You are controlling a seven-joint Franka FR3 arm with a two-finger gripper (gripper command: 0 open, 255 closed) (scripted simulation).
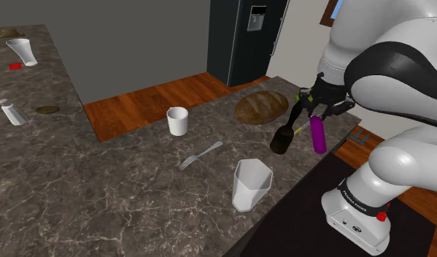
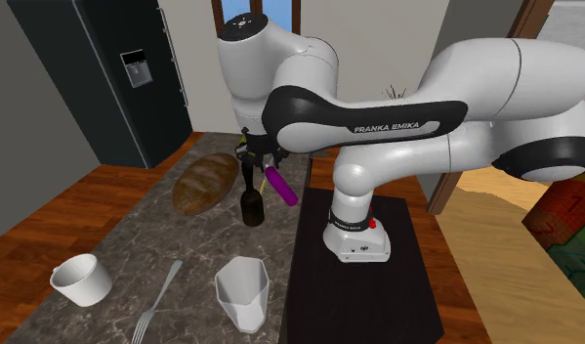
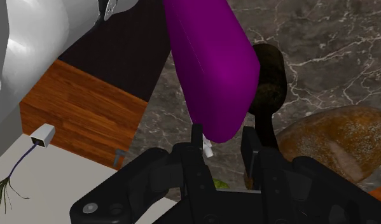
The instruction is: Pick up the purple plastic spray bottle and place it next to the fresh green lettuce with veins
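Pincer [image 1: 315, 115] pinches the purple spray bottle [image 1: 319, 137] by its narrow end, so the bottle hangs tilted just below the fingers, above the marbled desk's [image 1: 122, 190] edge. A dark bottle [image 1: 281, 139] stands just beside the pincer, and a brown loaf [image 1: 260, 107] lies beyond.

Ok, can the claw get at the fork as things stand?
Probably not yet: the claw is shut on the purple bottle, and a dark bottle stands between it and the fork. With the claw freed, coming from above looks feasible.
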